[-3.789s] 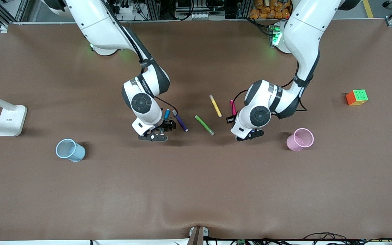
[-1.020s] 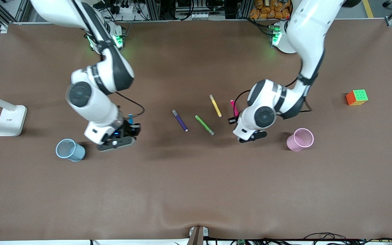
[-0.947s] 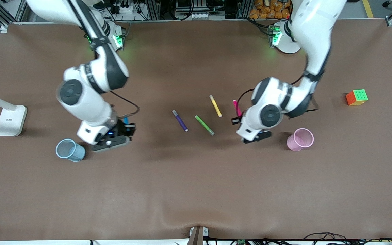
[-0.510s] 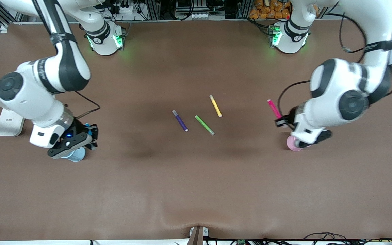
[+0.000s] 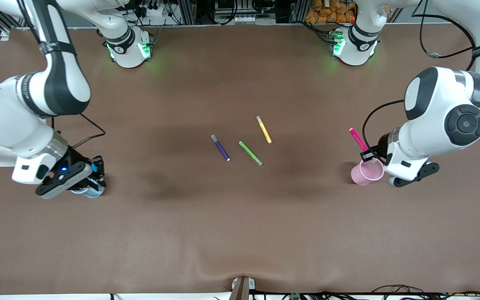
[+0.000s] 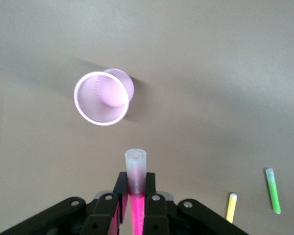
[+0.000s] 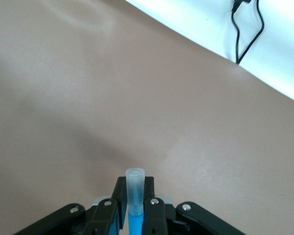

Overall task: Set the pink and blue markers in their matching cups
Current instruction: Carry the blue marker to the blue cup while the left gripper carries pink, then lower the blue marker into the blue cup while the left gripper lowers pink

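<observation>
Three stray pens – mid-frame on brown table [image 5: 240,233]

Purple pen [image 5: 220,147], green pen [image 5: 251,153], yellow pen [image 5: 263,129] – lying apart, all slanted alike.

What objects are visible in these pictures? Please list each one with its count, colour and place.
Slim pink felt-tip marker: one, magenta, held above the pink cup.
Pastel pink round cup: one, toward the left arm's end of the table.
Slim blue felt-tip marker: one, blue with a greyish cap, held in the right gripper.
Light blue round cup: one, mostly hidden under the right gripper.
Purple pen, green pen, yellow pen: one each, mid-table.
White lamp base: one, partly hidden by the right arm.
Left gripper: shut on the pink marker.
Right gripper: shut on the blue marker.
</observation>
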Tool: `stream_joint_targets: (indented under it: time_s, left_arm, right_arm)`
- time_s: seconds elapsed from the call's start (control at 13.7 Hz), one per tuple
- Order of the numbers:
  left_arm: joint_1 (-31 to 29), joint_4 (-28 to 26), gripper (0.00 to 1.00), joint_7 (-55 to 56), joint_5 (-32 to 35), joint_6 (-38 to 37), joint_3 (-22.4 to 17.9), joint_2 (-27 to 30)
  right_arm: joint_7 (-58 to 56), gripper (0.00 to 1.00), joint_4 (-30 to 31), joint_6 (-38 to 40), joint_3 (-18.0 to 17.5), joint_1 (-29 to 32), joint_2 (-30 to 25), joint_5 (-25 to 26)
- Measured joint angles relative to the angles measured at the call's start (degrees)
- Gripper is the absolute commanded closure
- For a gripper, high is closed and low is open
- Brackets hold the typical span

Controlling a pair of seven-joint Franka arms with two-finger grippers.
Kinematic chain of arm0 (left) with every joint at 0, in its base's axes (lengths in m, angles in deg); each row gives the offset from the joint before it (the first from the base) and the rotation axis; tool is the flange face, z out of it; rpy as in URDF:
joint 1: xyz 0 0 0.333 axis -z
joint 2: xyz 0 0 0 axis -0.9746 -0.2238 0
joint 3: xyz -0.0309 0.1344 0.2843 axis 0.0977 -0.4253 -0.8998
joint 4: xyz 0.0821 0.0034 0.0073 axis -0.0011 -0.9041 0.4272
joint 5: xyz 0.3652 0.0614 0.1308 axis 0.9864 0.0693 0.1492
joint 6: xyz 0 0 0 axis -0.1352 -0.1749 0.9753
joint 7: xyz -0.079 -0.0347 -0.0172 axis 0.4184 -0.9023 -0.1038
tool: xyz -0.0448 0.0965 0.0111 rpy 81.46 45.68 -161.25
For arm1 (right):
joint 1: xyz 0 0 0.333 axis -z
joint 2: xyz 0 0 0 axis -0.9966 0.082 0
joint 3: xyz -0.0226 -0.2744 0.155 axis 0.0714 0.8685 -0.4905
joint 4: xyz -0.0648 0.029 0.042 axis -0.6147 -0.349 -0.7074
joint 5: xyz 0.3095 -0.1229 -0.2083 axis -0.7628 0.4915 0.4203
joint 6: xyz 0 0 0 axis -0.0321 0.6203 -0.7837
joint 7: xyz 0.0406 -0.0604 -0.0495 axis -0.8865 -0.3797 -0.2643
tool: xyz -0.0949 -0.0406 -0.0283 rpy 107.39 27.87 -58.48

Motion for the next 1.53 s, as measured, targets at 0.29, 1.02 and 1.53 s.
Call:
stream_joint_targets:
  time_s: [0.29, 1.02, 1.53]
  left_arm:
    - [-0.9, 0.9, 1.0, 0.0, 2.5, -0.4, 0.0, 0.4]
    - [-1.9, 1.1, 1.0, 1.2, 5.5, -2.1, -0.1, 1.4]
    - [-2.6, 1.1, 1.0, 4.3, 8.3, -3.1, -0.1, 1.6]
  right_arm:
    - [-16.6, 1.0, 0.2, 0.0, 0.0, 5.1, 0.2, -10.2]
    - [-48.7, 1.0, 2.1, 0.1, 0.0, 12.3, 0.9, -24.7]
    - [-61.7, 1.0, 6.1, 2.2, 0.0, 14.0, 2.3, -33.9]
